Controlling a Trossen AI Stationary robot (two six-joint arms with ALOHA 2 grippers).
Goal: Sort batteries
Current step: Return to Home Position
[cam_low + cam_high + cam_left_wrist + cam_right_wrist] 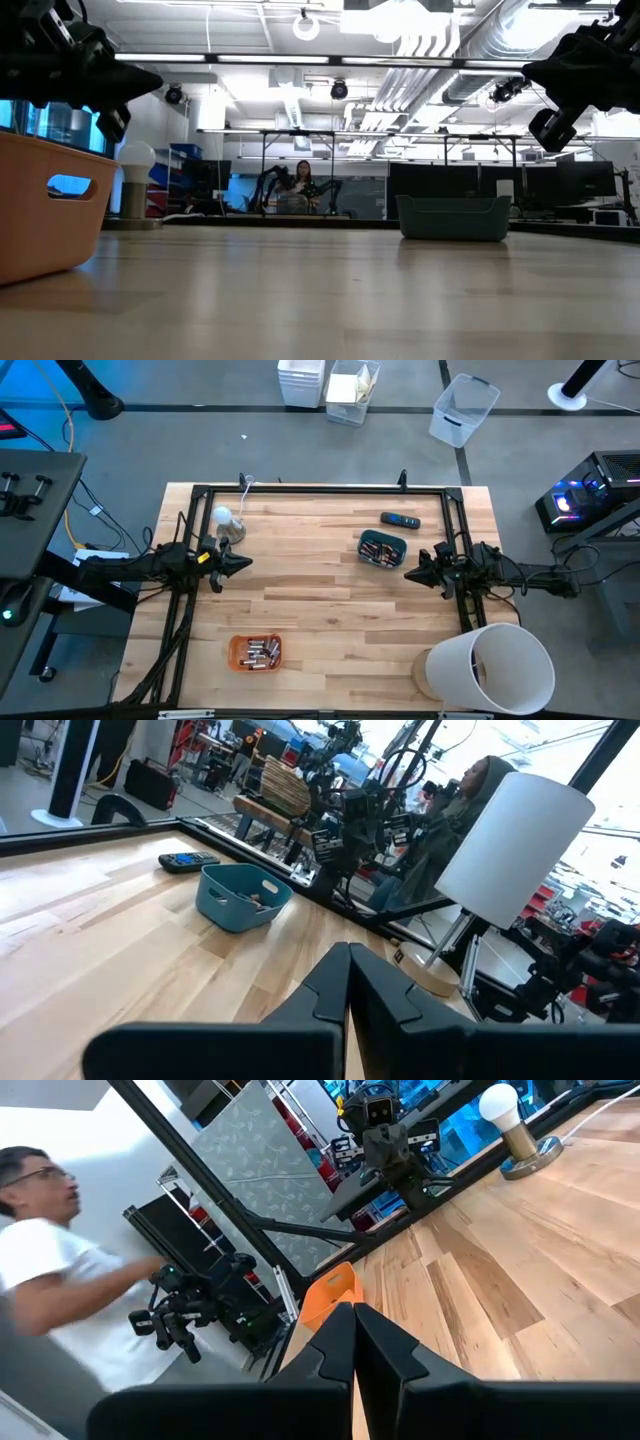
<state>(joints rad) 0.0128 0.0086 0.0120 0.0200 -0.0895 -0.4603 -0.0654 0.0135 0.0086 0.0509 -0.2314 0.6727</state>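
The left gripper (pixel 238 563) and right gripper (pixel 412 573) hover at opposite table (pixel 330 610) edges, fingers pressed together, empty. Batteries (pixel 258 653) lie in the orange bin (pixel 233 651) and blue bin (pixel 383 534).

I count two bins: one orange bin (pixel 233 651) nearer my left claw (pixel 243 563), one blue bin (pixel 366 538) just beside my right claw (pixel 408 573). One dark bar (pixel 400 520), one bulb lamp (pixel 226 522), one white cylinder (pixel 498 668). The batteries (pixel 260 653) (heaped, so no exact count) number several per bin.
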